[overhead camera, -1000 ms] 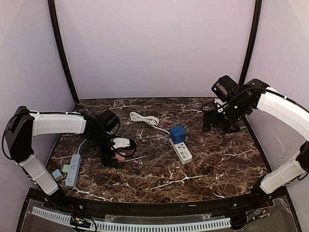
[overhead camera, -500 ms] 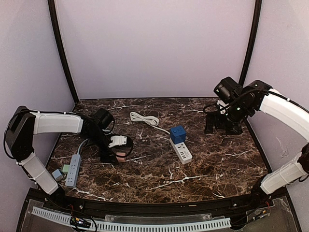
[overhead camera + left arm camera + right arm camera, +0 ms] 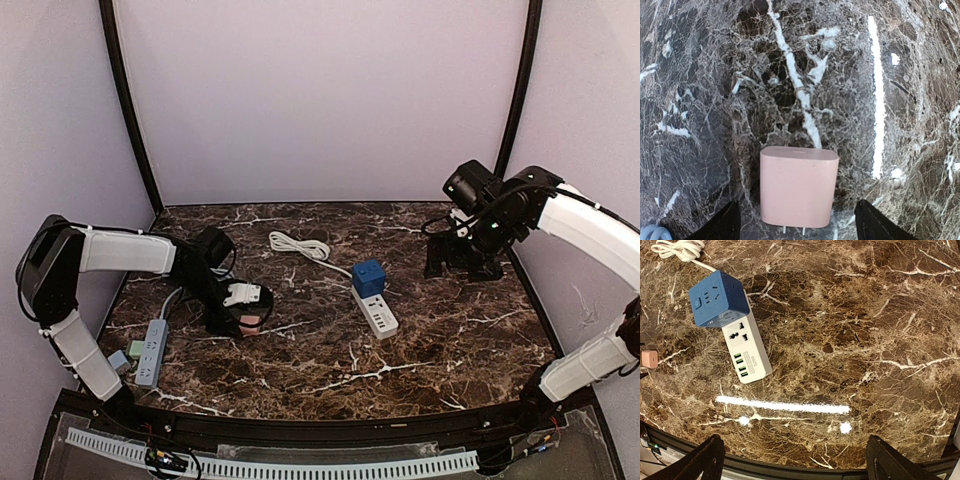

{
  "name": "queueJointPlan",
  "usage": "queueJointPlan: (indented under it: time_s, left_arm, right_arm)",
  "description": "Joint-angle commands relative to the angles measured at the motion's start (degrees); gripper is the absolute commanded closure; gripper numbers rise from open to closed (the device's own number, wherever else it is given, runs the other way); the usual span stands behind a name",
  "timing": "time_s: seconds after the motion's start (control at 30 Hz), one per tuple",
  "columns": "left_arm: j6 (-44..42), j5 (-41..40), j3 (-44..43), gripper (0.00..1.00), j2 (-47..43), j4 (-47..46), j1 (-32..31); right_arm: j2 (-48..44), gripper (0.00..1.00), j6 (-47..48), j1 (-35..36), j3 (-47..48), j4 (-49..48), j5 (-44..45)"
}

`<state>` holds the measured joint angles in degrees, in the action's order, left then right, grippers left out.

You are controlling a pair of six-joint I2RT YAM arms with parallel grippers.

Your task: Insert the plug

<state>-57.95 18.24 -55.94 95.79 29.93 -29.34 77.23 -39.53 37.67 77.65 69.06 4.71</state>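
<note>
The pink plug [image 3: 799, 186] lies flat on the dark marble worktop [image 3: 715, 75]. The left hand [image 3: 796, 215] has its fingers spread on both sides of the plug, not touching it. The right hand [image 3: 795, 438] is spread wide, holding nothing. The tiny writing on the white power strip [image 3: 746, 355] is too small to read.

Overhead from behind; left wrist close above pink plug [image 3: 799, 187] — right wrist, higher, shares it.

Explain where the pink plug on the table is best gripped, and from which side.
Grip the pink plug by its two side faces, mid-body, coming from above with the left gripper. It lies flat, those sides are parallel, and its prongs stick out of one end, so leave that free.
</note>
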Motion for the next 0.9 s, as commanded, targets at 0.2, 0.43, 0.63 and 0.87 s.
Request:
queueJointPlan:
  time_s: [0.2,0.43,0.63,0.87]
  left_arm:
    - [-2.2,1.7,-0.6,0.26,1.9,-0.3,0.3]
    - [-1.7,1.2,-0.7,0.46,2.8,-1.7,0.3]
    - [-1.5,-0.1,-0.6,0.57,2.3,-2.5,0.3]
    - [0.2,-1.0,-0.4,0.93,-0.3,-1.9,0.3]
  right_arm:
    - [1.6,0.03,0.0,-0.3,2.1,0.8,-0.5]
    - [2.0,0.03,0.1,-0.3,2.4,0.6,-0.9]
    - [2.0,0.03,0.0,-0.3,2.8,0.7,-0.9]
    - [2.0,0.03,-0.3,-0.3,2.9,0.1,-1.1]
